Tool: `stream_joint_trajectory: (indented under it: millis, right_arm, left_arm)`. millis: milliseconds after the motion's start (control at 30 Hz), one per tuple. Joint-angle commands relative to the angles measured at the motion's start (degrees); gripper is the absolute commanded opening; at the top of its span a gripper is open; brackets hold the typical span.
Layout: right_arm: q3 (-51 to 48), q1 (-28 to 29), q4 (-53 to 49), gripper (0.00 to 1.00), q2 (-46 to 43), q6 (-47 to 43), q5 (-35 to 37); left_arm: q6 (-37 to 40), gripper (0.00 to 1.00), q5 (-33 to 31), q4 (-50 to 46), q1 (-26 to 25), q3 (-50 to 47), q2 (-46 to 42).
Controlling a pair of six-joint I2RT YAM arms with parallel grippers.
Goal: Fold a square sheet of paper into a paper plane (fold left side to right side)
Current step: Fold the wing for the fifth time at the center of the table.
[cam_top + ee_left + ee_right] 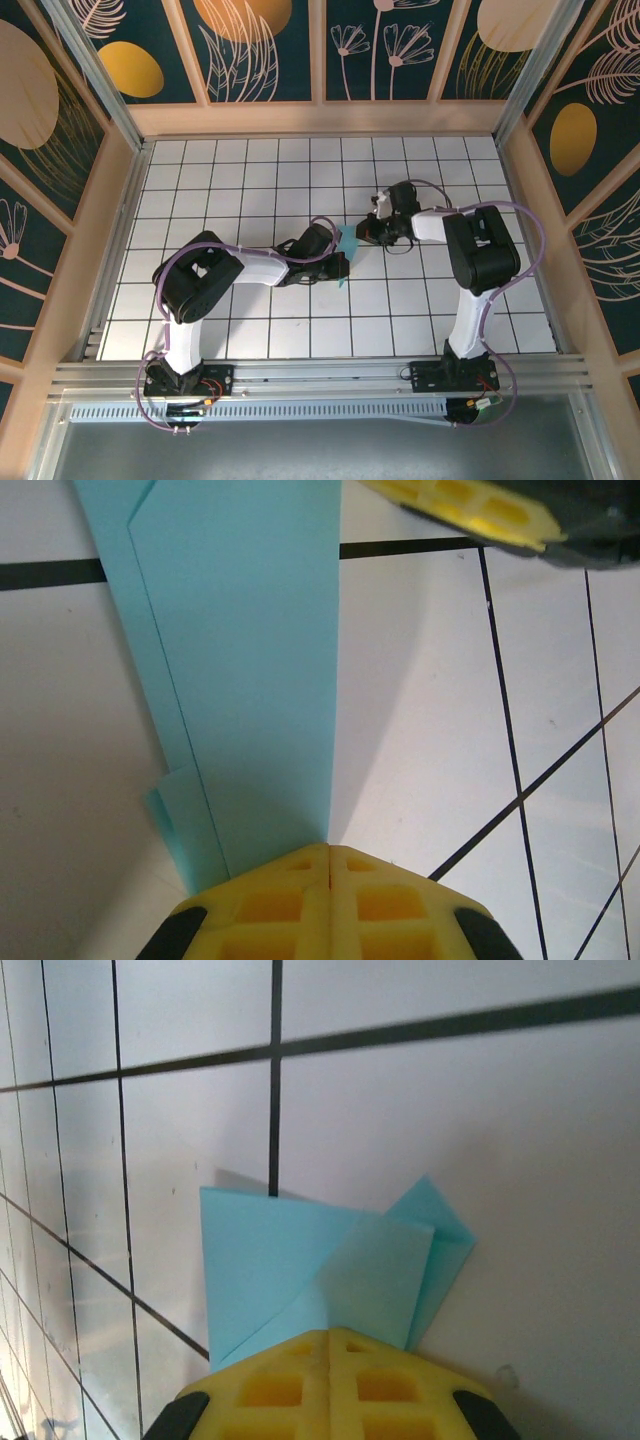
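Cyan-blue paper, folded into a narrow creased shape, is the paper plane [347, 248], and it is near the middle of the white grid table [250, 170], between the two arms. The left gripper [328, 852] has its yellow fingers [270, 905] pressed together on one end of the plane. The right gripper [328, 1335] is clenched in the same way on the other end, where pointed flaps spread out. Seen from above, both grippers are close together with the paper between them
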Motion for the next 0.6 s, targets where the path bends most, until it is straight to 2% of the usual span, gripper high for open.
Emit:
stream_joint_trajectory:
  millis: [0,333,567]
  right_arm:
    - [2.4,-3.8,1.3,0.0,2.4,-1.5,6.4]
    - [7.5,-7.2,-1.4,0.0,5.2,-2.9,6.2]
    - [6.4,-7.6,-2.6,0.0,-1.5,-2.4,5.1]
  left_arm:
    - [0.8,0.02,-1.6,-11.4,0.1,-2.6,2.0]
    - [0.6,0.02,-1.9,-11.0,-0.1,-2.6,1.8]
    - [0.4,0.02,-2.1,-10.6,-0.2,-2.5,1.6]
